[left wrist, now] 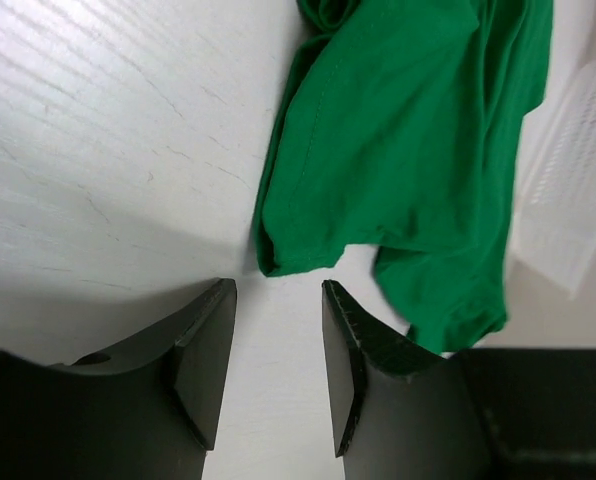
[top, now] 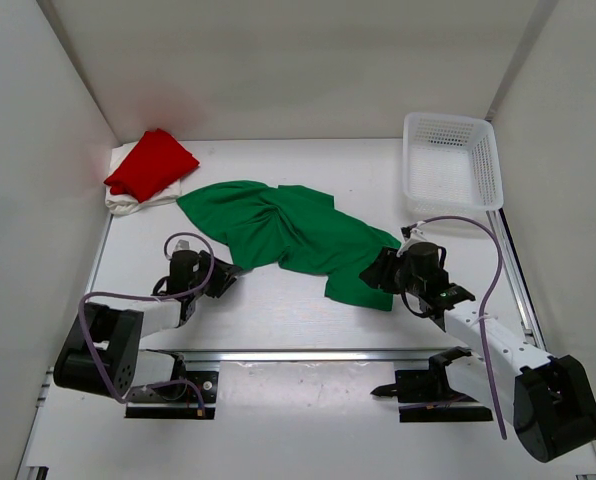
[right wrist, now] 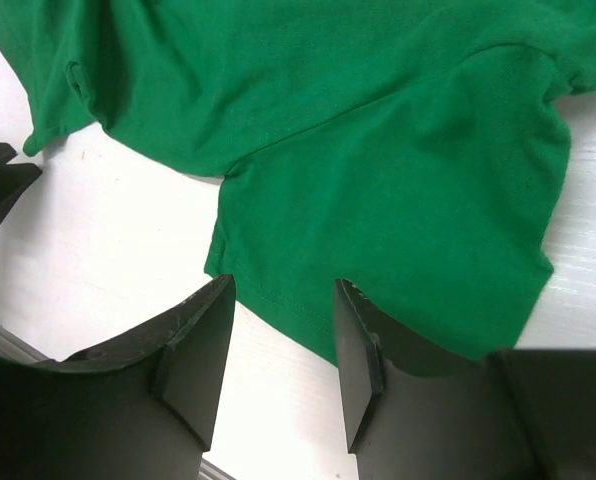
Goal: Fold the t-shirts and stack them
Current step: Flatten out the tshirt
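The green t-shirt (top: 283,232) lies crumpled across the middle of the table. The red t-shirt (top: 151,164) sits folded on the white t-shirt (top: 133,200) at the back left. My left gripper (top: 225,276) is open and empty, low over the table, just short of the green shirt's near-left edge (left wrist: 298,258). My right gripper (top: 378,270) is open at the shirt's near-right hem (right wrist: 278,300); the hem lies below its fingertips (right wrist: 218,300), and the jaws stand apart.
A white plastic mesh basket (top: 452,160) stands at the back right and shows in the left wrist view (left wrist: 573,190). White walls enclose the table on three sides. The arm bases and a rail run along the near edge.
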Available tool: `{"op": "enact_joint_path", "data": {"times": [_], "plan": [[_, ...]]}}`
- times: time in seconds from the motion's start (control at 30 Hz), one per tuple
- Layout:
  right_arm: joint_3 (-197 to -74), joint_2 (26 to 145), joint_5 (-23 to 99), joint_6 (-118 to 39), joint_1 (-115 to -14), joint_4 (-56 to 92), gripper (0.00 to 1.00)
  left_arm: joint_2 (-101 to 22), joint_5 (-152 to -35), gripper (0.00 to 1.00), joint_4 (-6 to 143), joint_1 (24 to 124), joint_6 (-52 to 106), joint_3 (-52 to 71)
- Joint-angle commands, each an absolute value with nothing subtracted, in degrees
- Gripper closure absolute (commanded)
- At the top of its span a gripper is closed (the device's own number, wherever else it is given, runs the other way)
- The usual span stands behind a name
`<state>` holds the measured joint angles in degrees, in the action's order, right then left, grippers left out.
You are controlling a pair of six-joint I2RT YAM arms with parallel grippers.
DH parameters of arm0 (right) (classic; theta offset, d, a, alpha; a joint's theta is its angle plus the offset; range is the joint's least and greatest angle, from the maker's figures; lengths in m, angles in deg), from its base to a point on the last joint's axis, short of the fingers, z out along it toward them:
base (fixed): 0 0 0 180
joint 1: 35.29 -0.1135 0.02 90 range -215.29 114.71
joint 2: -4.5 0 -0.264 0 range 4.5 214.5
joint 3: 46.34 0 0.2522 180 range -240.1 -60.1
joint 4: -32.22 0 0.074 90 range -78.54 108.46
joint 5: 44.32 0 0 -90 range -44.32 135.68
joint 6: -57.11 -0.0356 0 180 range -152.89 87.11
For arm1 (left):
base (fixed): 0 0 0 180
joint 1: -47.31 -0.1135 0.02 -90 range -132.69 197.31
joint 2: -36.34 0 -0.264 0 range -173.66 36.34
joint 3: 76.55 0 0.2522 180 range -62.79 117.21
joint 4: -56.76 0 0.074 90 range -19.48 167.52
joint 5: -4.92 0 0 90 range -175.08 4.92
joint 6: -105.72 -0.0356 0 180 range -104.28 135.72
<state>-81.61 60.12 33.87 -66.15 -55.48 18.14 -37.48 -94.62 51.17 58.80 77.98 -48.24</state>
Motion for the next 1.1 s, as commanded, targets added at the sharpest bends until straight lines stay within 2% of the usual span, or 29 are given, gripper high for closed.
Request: {"op": "enact_joint_path", "data": {"times": [0.0,0.47,0.53,0.6,0.77,0.93,1.07], "plan": [[-81.45,59.17,34.78,-66.38,-55.77,20.57,0.58,-39.33,-94.14,0.5,47.59,59.17,85.14,-49.87],[-81.45,56.8,34.6,-66.55,-55.59,18.81,0.58,-45.48,-91.32,0.55,39.68,58.21,92.62,-50.04],[-81.28,56.45,34.25,-66.73,-55.77,18.55,0.57,-46.71,-91.41,0.6,38.27,57.77,92.63,-50.13],[-80.75,55.92,34.95,-67.51,-55.94,18.46,0.57,-46.8,-91.5,0.73,37.74,57.6,92.19,-49.7],[-79.44,53.02,41.89,-67.87,-54.28,7.76,0.57,-45.75,-92.02,0.98,40.37,56.37,88.16,-47.07],[-78.99,49.07,50.15,-69.01,-52.78,-3.66,0.56,-40.13,-91.5,1.0,44.06,57.06,80.6,-43.99],[-79.69,50.89,52.71,-72.44,-56.73,-6.85,0.54,-32.76,-88.43,1.0,48.63,62.24,74.17,-41.26]]}}
